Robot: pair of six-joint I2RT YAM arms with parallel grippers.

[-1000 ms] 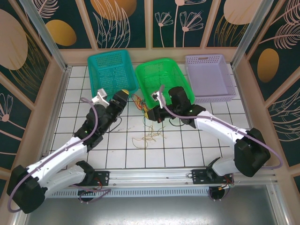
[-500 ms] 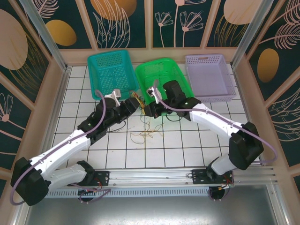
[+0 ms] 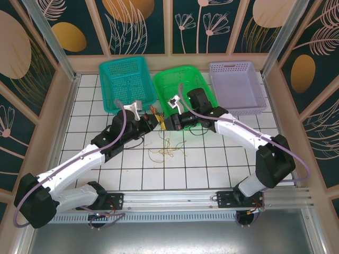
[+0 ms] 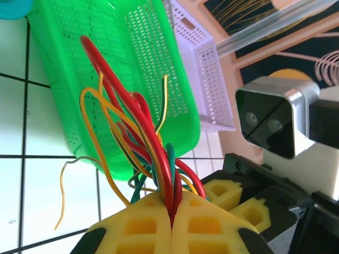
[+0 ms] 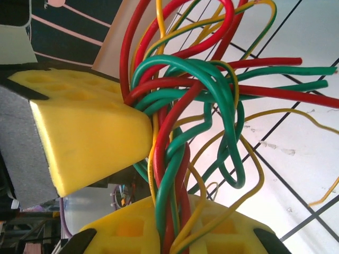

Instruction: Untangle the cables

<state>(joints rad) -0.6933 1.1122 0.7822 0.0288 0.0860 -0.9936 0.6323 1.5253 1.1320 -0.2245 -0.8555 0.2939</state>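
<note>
The cables form a tangled bundle of red, green and yellow wires held well above the tiles, in front of the green basket. My left gripper is shut on it from the left; in the left wrist view its yellow pads pinch the red strands. My right gripper is shut on the same bundle from the right, and red, green and yellow strands run between its pads. The two grippers sit almost touching. More thin tan-yellow wires lie loose on the tiles below.
A teal basket, the green basket and a lilac basket stand in a row along the back wall. A thin dark wire lies on the tiles by the left arm. Wooden walls close in both sides.
My left gripper has swung right to the bundle and shut on it. The right gripper has shifted slightly left and back, still gripping the cables.
</note>
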